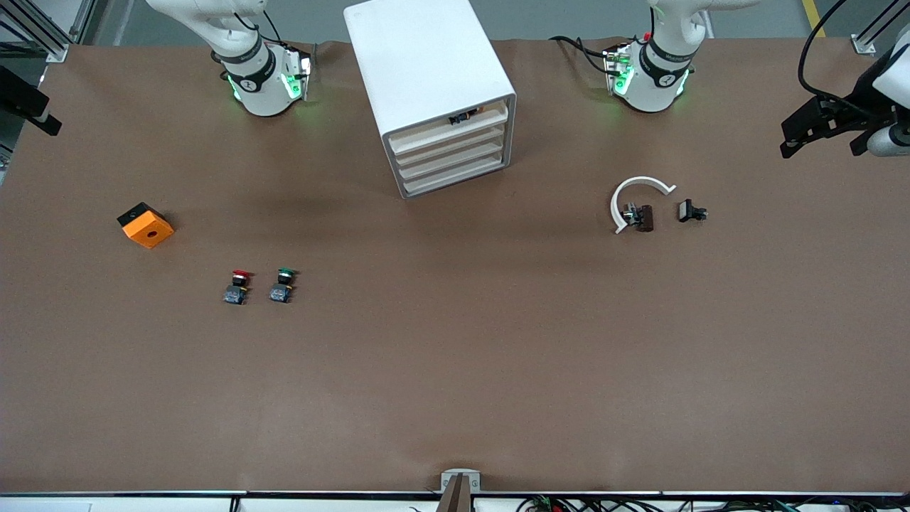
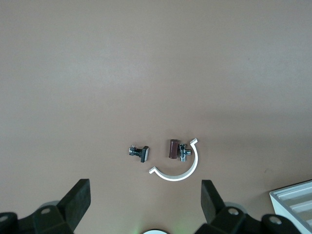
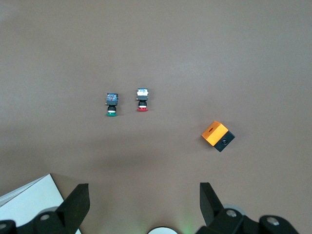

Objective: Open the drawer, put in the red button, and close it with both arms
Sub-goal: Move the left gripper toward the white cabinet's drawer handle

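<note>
The white cabinet [image 1: 426,64] stands at the middle of the table between the arms' bases, its four cream drawer fronts all shut; the top drawer [image 1: 449,131] has a small dark part [image 1: 463,116] at its upper edge. The red button [image 1: 239,286] lies toward the right arm's end, nearer the front camera than the cabinet, and also shows in the right wrist view [image 3: 142,100]. My right gripper [image 3: 144,192] is open and empty, high over the table. My left gripper [image 2: 145,192] is open and empty, high over a white curved piece. Both grippers show in the front view.
A green-capped button [image 1: 283,284] lies beside the red one. An orange cube with a hole [image 1: 146,225] lies toward the right arm's end. A white curved piece [image 1: 635,198] and two small dark parts [image 1: 691,211] lie toward the left arm's end. My black grippers show at both table ends.
</note>
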Tool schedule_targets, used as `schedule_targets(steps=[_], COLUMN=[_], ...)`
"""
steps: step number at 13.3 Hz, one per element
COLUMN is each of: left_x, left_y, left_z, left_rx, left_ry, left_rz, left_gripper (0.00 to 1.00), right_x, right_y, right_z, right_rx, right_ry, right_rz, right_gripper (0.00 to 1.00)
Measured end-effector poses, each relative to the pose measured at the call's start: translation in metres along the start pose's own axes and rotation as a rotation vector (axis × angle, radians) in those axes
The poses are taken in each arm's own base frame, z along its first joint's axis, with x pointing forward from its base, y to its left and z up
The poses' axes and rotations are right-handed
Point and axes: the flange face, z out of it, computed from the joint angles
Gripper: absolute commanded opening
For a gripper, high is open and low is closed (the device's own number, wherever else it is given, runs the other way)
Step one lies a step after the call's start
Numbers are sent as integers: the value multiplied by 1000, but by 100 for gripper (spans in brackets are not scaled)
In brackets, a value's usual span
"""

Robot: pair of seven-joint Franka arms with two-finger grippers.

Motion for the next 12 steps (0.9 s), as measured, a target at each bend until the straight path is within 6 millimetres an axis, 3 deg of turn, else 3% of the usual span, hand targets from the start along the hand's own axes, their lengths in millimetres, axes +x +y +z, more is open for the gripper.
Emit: schedule_targets(steps=[6,8,10,12], left_x=[14,29,45,58], left_y=[-1,4,12,32], left_z=[16,40,78,120], left_rx=[-1,-1,0,11], left_ry=[-29,-75,-145,-220], left_rz=[-1,10,19,-30], left_gripper=[100,100,100,100], right_x=[-2,-3,-3,-3], right_y=[-1,-2,-3,-3], right_z=[-3,-3,-3,-3], right_rx=[0,0,0,0], right_ry=[5,4,4,4], right_rz=[-3,-14,-19,-20], right_gripper=[100,100,100,100])
